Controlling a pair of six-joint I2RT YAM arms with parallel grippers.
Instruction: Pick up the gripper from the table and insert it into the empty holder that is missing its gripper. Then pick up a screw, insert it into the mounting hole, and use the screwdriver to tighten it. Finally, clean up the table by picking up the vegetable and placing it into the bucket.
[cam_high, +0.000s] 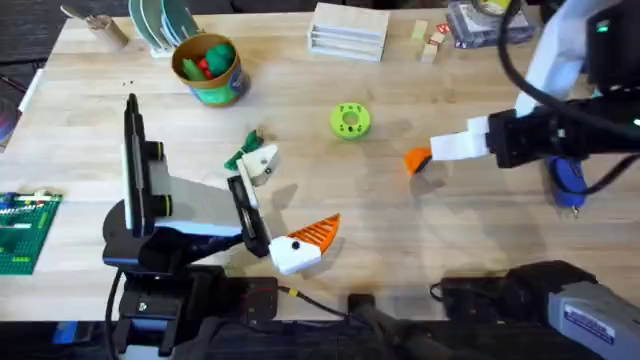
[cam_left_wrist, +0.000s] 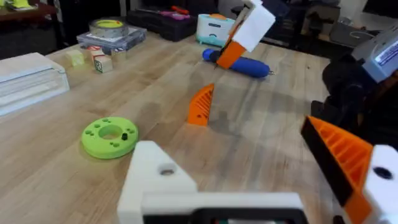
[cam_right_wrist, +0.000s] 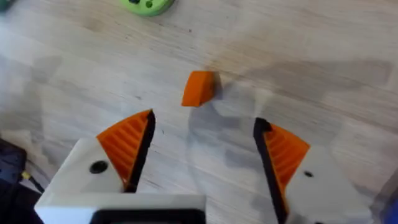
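Note:
The loose orange gripper (cam_high: 417, 160) (cam_left_wrist: 201, 104) (cam_right_wrist: 199, 88) lies on the table right of centre. My right gripper (cam_high: 437, 150) (cam_right_wrist: 204, 121) hovers just short of it, open, both orange fingers on either side of the line to it. My left gripper (cam_high: 285, 205) (cam_left_wrist: 236, 146) is open: one side is the bare white holder (cam_high: 258, 165) (cam_left_wrist: 155, 180), the other carries an orange finger (cam_high: 318, 232). The green vegetable (cam_high: 242, 153) lies beside the holder. The bucket (cam_high: 210, 68) stands at the back left. The blue screwdriver (cam_high: 568, 178) (cam_left_wrist: 244, 64) lies under the right arm.
A round green disc with holes (cam_high: 349, 120) (cam_left_wrist: 111, 135) sits mid-table. A white box stack (cam_high: 348, 30), small wooden blocks (cam_high: 428, 42) and plates (cam_high: 160, 20) line the back edge. A green brick plate (cam_high: 25, 230) lies at the left edge.

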